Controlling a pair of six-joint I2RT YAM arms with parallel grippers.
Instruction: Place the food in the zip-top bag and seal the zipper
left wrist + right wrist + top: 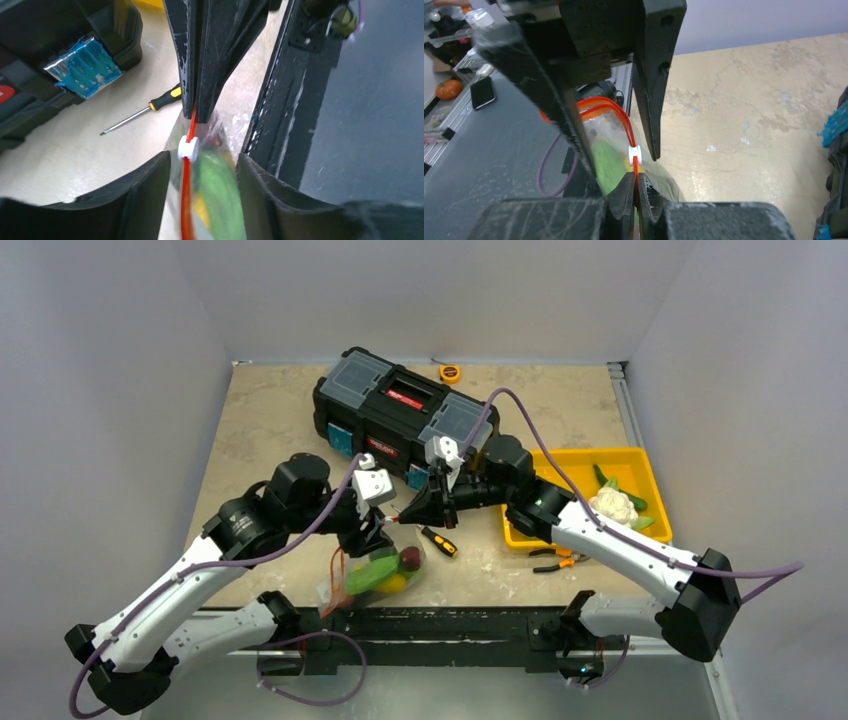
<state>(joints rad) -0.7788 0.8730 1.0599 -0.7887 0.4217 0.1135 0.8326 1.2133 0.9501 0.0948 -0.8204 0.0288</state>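
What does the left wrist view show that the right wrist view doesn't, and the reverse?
Only the left wrist view shows the screwdriver lying on the table. Only the right wrist view shows the zipper parting into two tracks beyond the slider, so the mouth looks unsealed there. It also shows a phone off to the side. Both views show the right gripper shut on the zipper, the slider between the jaws of the open left gripper, and green food inside the bag.
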